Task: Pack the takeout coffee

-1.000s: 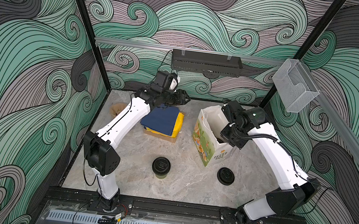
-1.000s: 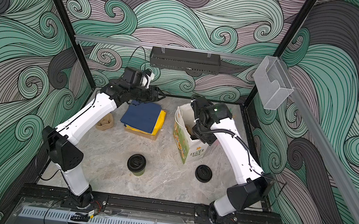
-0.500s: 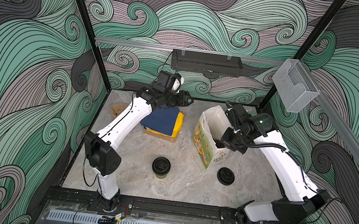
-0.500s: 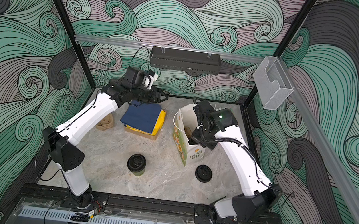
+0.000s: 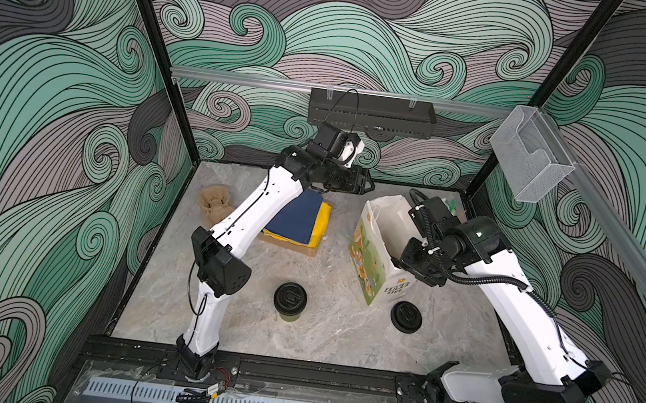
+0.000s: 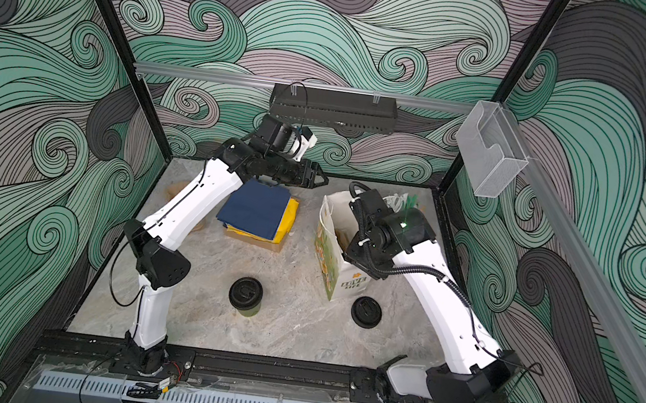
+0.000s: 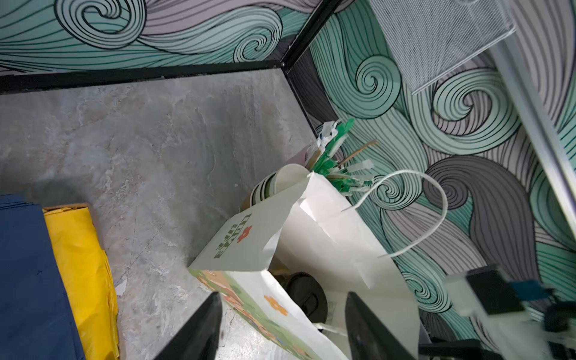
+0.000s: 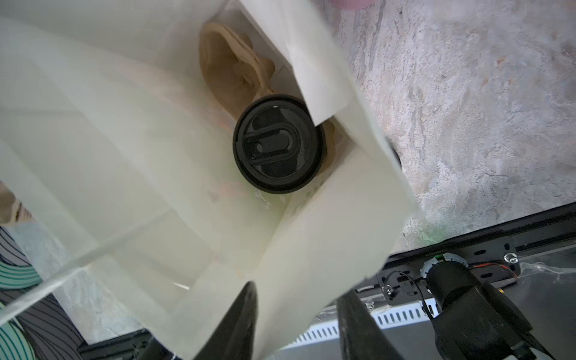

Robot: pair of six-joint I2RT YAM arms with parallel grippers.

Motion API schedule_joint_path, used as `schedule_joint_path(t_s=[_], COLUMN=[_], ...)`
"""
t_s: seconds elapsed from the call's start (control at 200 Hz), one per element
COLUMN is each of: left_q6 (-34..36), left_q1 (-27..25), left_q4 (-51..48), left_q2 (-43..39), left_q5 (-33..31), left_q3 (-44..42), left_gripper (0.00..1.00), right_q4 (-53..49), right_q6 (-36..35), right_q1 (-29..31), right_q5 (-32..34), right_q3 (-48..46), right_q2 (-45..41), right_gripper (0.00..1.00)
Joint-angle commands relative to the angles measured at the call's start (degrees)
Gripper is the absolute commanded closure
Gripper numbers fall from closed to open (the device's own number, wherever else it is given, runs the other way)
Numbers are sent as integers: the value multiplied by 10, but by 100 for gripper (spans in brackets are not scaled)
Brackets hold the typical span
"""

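- I count two takeout coffees. The first coffee cup (image 8: pixel 277 143) stands deep inside the one white paper bag (image 5: pixel 379 255). The second coffee cup (image 5: pixel 290 300) stands on the worktop (image 5: pixel 329 337), apart from the bag
- One loose black lid (image 5: pixel 406 316) lies flat on the worktop just beside the bag's near corner
- My right end effector (image 8: pixel 299 324) hangs at the bag's open top, fingers apart, holding nothing
- My left end effector (image 7: pixel 280 330) is up near the back wall, fingers apart too, empty
- One pile of blue and yellow sheets (image 5: pixel 298 220) lies partly under my left arm
- One brown crumpled thing (image 5: pixel 214 202) sits on the pile's far side from the bag
- One brown piece (image 8: pixel 230 68) is in the bag, touching the first coffee cup
- One stack of lidless cups (image 7: pixel 274 184) and a bunch of green and white sticks (image 7: pixel 336 162) stand behind the bag
- A bag flap (image 8: pixel 314 78) hides a bit of that cup's lid
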Motion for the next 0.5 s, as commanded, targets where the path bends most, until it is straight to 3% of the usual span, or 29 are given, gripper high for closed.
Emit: schedule_joint_path(t_s=[0.0, 0.19, 0.3, 0.495], left_q6=[42, 92, 123, 138], left_q1=[-6, -7, -6, -10], left_q4=[-20, 75, 68, 62], left_q2=[23, 47, 70, 89], left_q5=[9, 60, 64, 84], left_q3=[36, 27, 46, 38], left_gripper=[31, 28, 28, 37], right_q4=[-10, -11, -19, -26], right_q6=[8, -4, -7, 1], right_q1=[2, 0, -1, -3], right_q5=[35, 57, 60, 69], right_q3=[6, 11, 12, 2], right_q2=[-19, -46, -60, -90], right_gripper=[46, 37, 36, 37])
